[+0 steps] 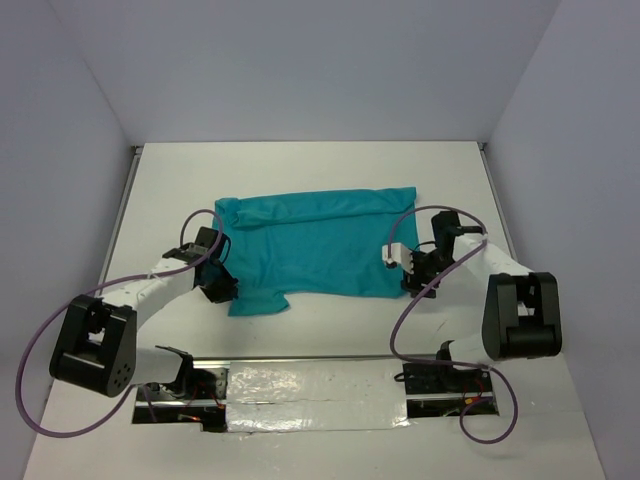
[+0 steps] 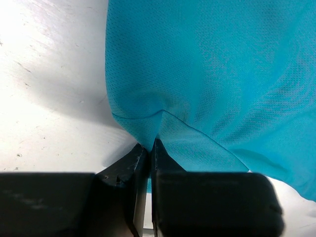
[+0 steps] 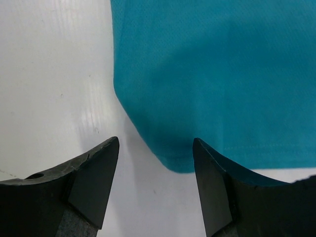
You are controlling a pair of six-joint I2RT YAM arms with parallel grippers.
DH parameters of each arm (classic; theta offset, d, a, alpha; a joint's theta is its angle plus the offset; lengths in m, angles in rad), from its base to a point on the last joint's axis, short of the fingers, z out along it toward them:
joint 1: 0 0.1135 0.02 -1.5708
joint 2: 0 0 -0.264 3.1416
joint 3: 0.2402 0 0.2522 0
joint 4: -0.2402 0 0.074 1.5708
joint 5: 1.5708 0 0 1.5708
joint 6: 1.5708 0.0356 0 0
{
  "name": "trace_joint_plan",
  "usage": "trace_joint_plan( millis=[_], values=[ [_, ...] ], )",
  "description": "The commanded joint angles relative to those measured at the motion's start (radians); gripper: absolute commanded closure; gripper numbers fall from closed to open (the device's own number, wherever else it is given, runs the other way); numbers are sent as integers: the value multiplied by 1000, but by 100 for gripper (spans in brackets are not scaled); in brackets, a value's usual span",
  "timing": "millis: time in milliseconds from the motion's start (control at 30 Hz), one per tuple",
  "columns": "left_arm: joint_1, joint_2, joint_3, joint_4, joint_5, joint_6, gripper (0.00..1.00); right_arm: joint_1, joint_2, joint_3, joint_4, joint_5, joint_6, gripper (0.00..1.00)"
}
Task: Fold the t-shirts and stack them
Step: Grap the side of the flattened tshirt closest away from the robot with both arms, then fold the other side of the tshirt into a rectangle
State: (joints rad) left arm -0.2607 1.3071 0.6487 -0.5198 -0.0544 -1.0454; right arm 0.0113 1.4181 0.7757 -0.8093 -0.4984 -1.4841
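Jaws on the left gripper [image 2: 148, 148] are pressed together on a pinch of the teal t-shirt [image 2: 212, 74], while those of the right gripper [image 3: 155, 140] stand wide apart, framing a rounded corner of the same cloth without touching it, as far as the right wrist view shows.

Seen from the left wrist, the shirt's hemmed edge rises to a small peak where the black fingers [image 2: 126, 170] clamp it, and creases fan out from that point across the fine mesh fabric. Seen from the right wrist, the cloth lies flat and smooth, its stitched hem running along the near edge toward the corner that sits between the two open fingertips.

From above, the t-shirt [image 1: 315, 245] lies spread in the middle of the white table [image 1: 300, 170], a long fold ridge running along its far side and a short flap jutting toward the arms at its near-left corner. The left gripper [image 1: 222, 285] meets the shirt at its left edge just beside that flap; the right gripper [image 1: 408, 268] sits at the shirt's right edge, near the near-right corner.

Purple cables [image 1: 30, 390] loop from both arms. A shiny silver strip [image 1: 310, 395] runs along the table's near edge between the two arm bases, and pale walls [image 1: 300, 60] enclose the table on three sides.
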Motion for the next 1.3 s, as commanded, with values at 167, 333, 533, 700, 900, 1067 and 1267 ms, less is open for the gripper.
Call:
trace_joint_plan(
  millis=[167, 333, 533, 700, 900, 1067, 1267],
  values=[
    [-2, -26, 34, -19, 18, 18, 82, 67, 93, 16, 124, 49, 80, 33],
    [-2, -38, 46, -28, 24, 21, 83, 79, 114, -10, 156, 72, 84, 47],
    [-2, -63, 91, -63, 33, 42, 86, 67, 30, 0, 95, 28, 75, 82],
    [-2, -140, 164, -128, 25, 74, 88, 24, -53, 150, -77, -84, 65, 87],
    [20, -138, 282, -140, -13, 111, 89, -4, 11, 345, -136, -158, 130, 86],
    [84, -13, 388, -71, 16, 136, 90, -31, 128, 496, -113, -186, 220, 86],
    [139, 171, 540, 6, 65, 148, 91, -30, 272, 632, -54, -195, 338, 86]
  ],
)
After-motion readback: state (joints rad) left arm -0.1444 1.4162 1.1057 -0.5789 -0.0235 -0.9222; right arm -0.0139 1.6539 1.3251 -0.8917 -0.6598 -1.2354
